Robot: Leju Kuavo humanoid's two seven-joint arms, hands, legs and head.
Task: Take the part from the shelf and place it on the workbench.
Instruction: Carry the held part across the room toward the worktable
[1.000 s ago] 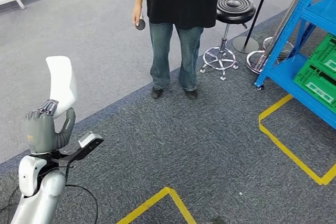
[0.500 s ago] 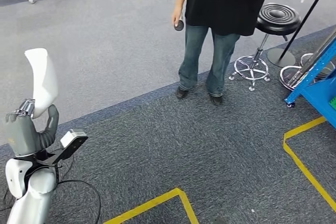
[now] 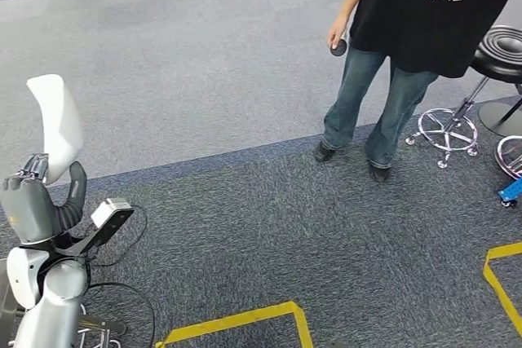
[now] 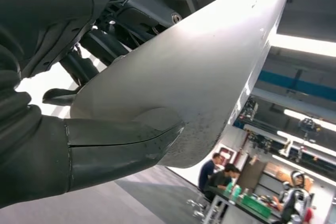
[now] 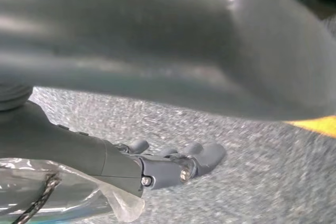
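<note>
Left hand [image 3: 31, 205]: you are still gripping the white part [image 3: 56, 124], held upright above the fist, thumb [image 4: 118, 142] pressing its face.
Right hand [image 5: 174, 163]: hanging over the carpet, fingers loosely out, holding nothing.
Camera: your view is swinging left; the tape [image 3: 246, 319] is sliding right.
Person [image 3: 418, 46]: now standing far right; the blue shelf is gone from sight, bar a foot.
Stool [image 3: 474, 87]: at the right edge.

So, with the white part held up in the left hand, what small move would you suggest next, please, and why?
Probably keep turning toward the workbench with the grip unchanged: the left hand holds the white part upright, and ahead lie carpet, a person and yellow floor tape, no bench.
</note>
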